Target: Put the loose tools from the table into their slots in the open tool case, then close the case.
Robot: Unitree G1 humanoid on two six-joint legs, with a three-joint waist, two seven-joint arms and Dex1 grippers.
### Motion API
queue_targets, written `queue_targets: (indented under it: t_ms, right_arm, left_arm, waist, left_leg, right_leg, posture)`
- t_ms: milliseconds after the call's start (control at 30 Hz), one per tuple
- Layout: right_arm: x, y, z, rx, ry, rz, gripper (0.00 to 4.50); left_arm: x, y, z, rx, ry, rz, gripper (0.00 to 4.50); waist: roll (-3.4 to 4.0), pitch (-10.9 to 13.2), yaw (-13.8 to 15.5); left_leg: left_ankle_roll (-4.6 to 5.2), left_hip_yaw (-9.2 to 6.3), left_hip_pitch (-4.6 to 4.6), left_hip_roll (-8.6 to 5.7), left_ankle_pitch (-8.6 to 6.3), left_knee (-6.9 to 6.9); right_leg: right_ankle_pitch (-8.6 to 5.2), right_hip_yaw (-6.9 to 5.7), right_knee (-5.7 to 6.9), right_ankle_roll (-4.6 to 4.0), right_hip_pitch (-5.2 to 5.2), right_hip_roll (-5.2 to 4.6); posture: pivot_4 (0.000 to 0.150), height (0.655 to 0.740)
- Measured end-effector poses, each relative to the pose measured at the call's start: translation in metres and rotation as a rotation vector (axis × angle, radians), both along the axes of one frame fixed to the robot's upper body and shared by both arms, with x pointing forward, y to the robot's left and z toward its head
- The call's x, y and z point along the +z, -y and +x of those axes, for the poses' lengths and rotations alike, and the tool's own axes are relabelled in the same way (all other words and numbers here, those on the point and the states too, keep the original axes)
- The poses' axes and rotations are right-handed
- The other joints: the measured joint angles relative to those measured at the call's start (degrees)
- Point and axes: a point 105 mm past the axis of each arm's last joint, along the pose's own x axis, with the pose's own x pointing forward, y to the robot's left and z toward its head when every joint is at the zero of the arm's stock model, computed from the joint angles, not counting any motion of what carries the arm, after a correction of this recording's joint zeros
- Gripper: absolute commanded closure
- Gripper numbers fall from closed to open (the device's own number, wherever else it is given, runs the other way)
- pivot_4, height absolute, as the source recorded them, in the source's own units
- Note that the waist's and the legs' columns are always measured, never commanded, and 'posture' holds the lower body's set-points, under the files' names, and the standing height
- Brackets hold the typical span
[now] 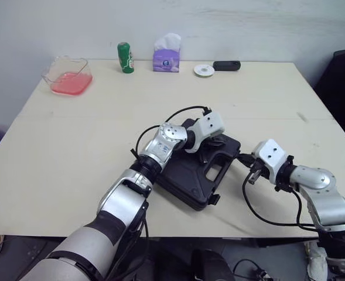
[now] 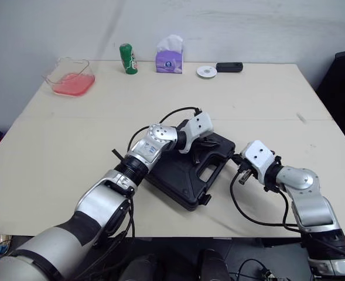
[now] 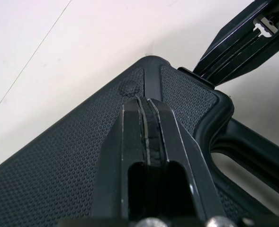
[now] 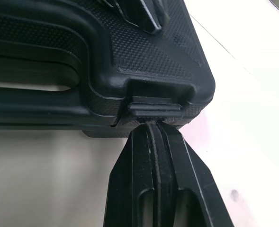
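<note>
A closed black case lies mid-frame on a pale table, with the left gripper, fingers pressed together and empty, tip-down on its textured lid, and the right gripper, likewise closed and empty, touching a latch at its right edge.

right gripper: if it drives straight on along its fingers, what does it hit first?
The latch tab on the edge of the closed tool case. The right gripper, fingers shut, points squarely at it, tips apparently touching or nearly so; exact contact unclear.
</note>
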Motion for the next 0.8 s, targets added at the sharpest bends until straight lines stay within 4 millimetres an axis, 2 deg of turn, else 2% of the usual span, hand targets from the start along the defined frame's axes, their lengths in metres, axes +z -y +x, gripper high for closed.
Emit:
queue_targets:
  t_ms: [233, 333, 400, 433, 467, 533, 633, 700, 800]
  right_arm:
    - [0.003, 0.001, 0.0, 0.01, -0.008, -0.021, 4.5]
    - [0.011, 0.003, 0.0, 0.016, 0.014, -0.061, 4.5]
    - [0.025, -0.001, 0.001, 0.037, 0.059, -0.064, 4.5]
    - [0.033, -0.009, 0.0, 0.065, 0.094, -0.06, 4.5]
    - [0.05, -0.023, -0.002, 0.121, 0.16, -0.052, 4.5]
    - [0.061, -0.032, -0.005, 0.157, 0.201, -0.045, 4.5]
    - [0.054, -0.031, -0.008, 0.157, 0.173, -0.035, 4.5]
    - [0.045, -0.028, -0.01, 0.147, 0.145, -0.031, 4.5]
    - [0.05, -0.019, -0.01, 0.117, 0.147, -0.012, 4.5]
  left_arm:
    - [0.001, 0.001, -0.001, 0.002, -0.002, 0.002, 4.49]
    - [0.001, 0.001, -0.001, 0.001, -0.002, 0.0, 4.49]
    - [0.0, 0.001, -0.001, 0.0, -0.003, 0.001, 4.49]
    - [0.0, 0.002, -0.002, -0.004, -0.005, 0.0, 4.49]
    - [-0.002, 0.008, -0.006, -0.02, -0.011, -0.004, 4.49]
    - [-0.004, 0.015, -0.012, -0.049, -0.025, -0.004, 4.49]
    - [-0.007, 0.018, -0.017, -0.074, -0.036, 0.001, 4.49]
    - [-0.007, 0.017, -0.017, -0.081, -0.038, 0.005, 4.49]
    - [-0.007, 0.017, -0.017, -0.084, -0.036, 0.007, 4.49]
  waist:
    - [0.0, 0.0, 0.0]
    - [0.0, 0.0, 0.0]
    - [0.01, 0.0, -0.1]
    - [0.08, -0.1, 0.0]
    - [0.17, -0.2, 0.3]
    - [0.04, -0.3, 1.5]
    - [-0.36, -0.6, 2.3]
    - [-0.34, -0.6, 2.2]
    - [-0.3, -0.7, 2.2]
  left_leg:
    - [-0.07, 0.04, -0.01, 0.04, 0.02, -0.06]
    - [-0.09, 0.04, -0.02, 0.05, 0.01, -0.09]
    - [-0.11, 0.04, 0.0, 0.07, 0.0, -0.09]
    - [-0.11, 0.03, 0.0, 0.08, 0.0, -0.1]
    - [-0.14, -0.02, -0.01, 0.08, -0.02, -0.11]
    - [-0.19, -0.13, -0.01, 0.1, -0.05, -0.14]
    - [-0.15, -0.32, -0.08, 0.09, -0.11, -0.13]
    - [-0.06, -0.28, -0.08, 0.06, -0.2, -0.13]
    - [-0.04, -0.35, -0.08, 0.07, -0.23, -0.13]
  right_leg:
    - [-0.02, 0.0, 0.0, -0.04, -0.08, 0.06]
    - [-0.03, 0.0, -0.02, -0.05, -0.08, 0.06]
    - [-0.03, 0.0, -0.03, -0.06, -0.08, 0.07]
    - [-0.04, -0.01, -0.03, -0.06, -0.08, 0.08]
    - [-0.06, -0.04, -0.04, -0.08, -0.07, 0.08]
    - [-0.11, -0.15, -0.07, -0.15, -0.05, 0.12]
    - [-0.12, -0.16, -0.22, -0.17, 0.02, 0.12]
    - [-0.12, -0.11, -0.36, -0.16, 0.09, 0.11]
    - [-0.12, -0.13, -0.49, -0.16, 0.17, 0.11]
  posture:
    - [0.15, 0.74]
    - [0.15, 0.74]
    - [0.15, 0.74]
    - [0.15, 0.74]
    - [0.15, 0.74]
    - [0.15, 0.74]
    - [0.15, 0.74]
    - [0.15, 0.74]
    - [0.15, 0.74]
